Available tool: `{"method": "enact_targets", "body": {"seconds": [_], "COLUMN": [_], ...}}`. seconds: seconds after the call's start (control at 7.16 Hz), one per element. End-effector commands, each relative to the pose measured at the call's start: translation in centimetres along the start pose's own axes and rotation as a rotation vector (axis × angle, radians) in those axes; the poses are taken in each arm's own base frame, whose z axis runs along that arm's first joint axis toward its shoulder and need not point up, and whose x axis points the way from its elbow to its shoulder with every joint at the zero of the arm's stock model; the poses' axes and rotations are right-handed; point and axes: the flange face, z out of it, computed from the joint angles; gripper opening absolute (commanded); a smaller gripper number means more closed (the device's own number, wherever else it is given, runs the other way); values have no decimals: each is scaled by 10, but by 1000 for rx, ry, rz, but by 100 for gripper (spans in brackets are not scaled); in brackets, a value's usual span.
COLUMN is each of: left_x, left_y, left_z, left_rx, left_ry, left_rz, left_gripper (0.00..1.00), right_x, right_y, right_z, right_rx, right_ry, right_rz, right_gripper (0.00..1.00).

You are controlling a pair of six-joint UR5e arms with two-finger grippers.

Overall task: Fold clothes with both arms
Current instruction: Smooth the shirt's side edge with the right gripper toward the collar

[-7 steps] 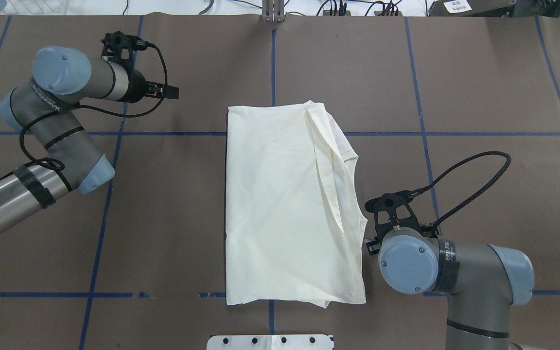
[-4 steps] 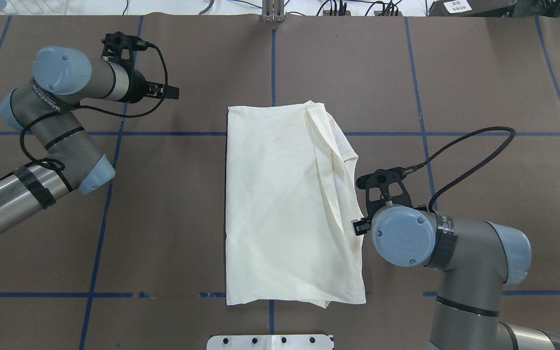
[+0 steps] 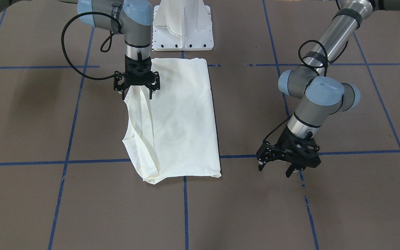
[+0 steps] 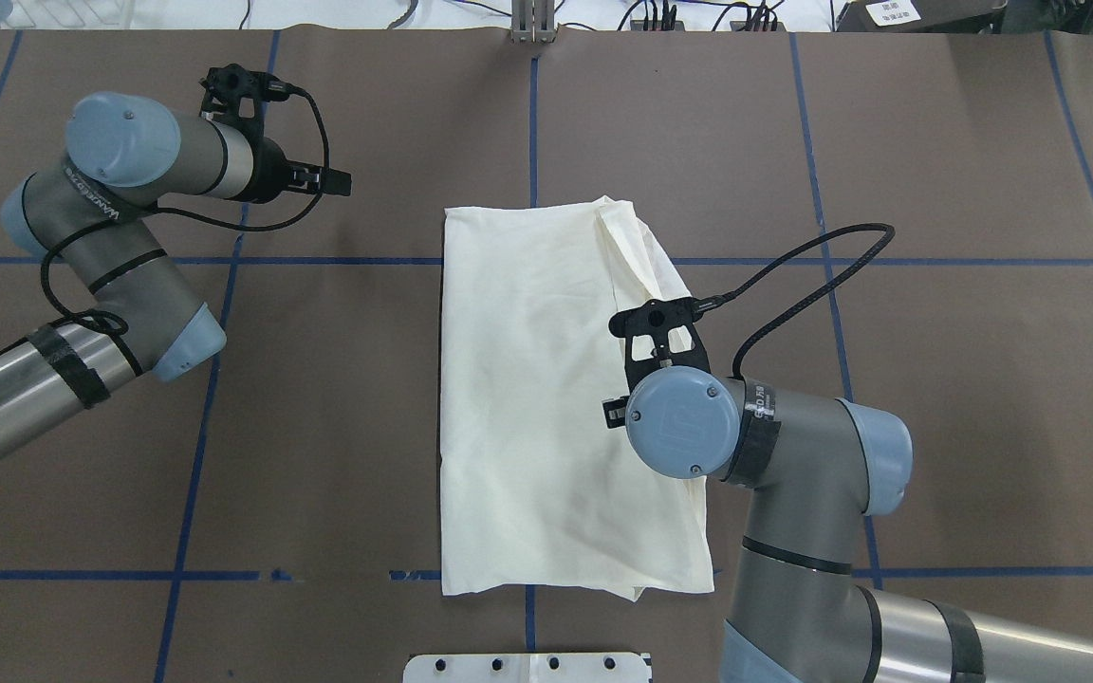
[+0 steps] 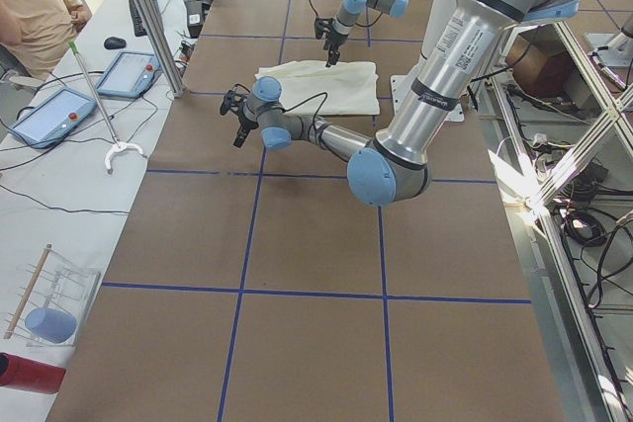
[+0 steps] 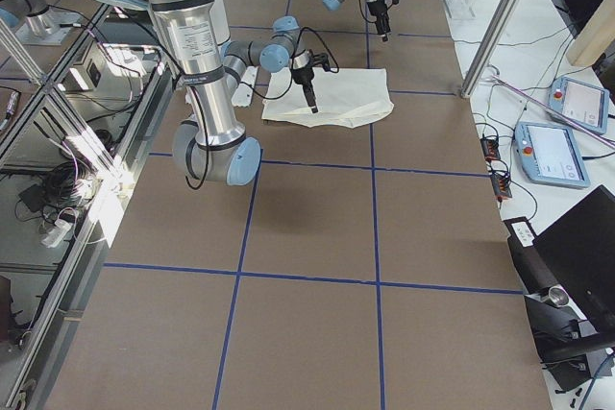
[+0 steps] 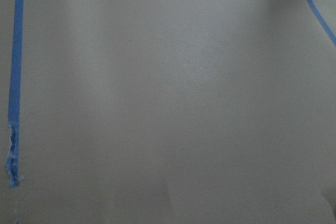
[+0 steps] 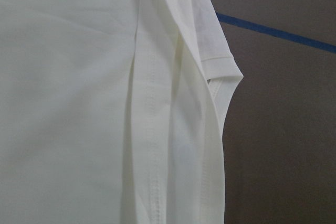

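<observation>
1. the t-shirt lies on the middle of the tabletop, folded into a long strip, no print showing, loose sleeve layers bunched along the robot's right edge.
2. the right hand hangs over that untidy edge, fingers spread, probably to pinch the layers.
3. the left hand hovers spread over the tabletop, well apart from the cloth, likely keeping out of the way.

One T-shirt, two arms.
</observation>
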Motion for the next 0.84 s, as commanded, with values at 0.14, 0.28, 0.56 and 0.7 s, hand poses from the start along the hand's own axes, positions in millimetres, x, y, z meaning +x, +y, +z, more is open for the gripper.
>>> {"method": "enact_targets", "body": {"seconds": [0.14,0.28,0.56,0.7], "left_x": [1,1,0,1], "left_y": [1,1,2,1], "left_z": [1,1,1,1], "left_rx": [0,-1,-3,-1], "left_ry": [1,2,0,2], "left_rz": [2,2,1,2], "left_gripper": [100,100,100,100], "right_x": [-3,2,16,30], "right_y": [2,2,-6,-14], "right_z": [26,29,32,37], "right_rx": [-9,-12,-30,-31], "right_ry": [13,23,84,105], "right_rz": [-21,-21,-81,-91], "right_gripper": [100,100,100,100]}}
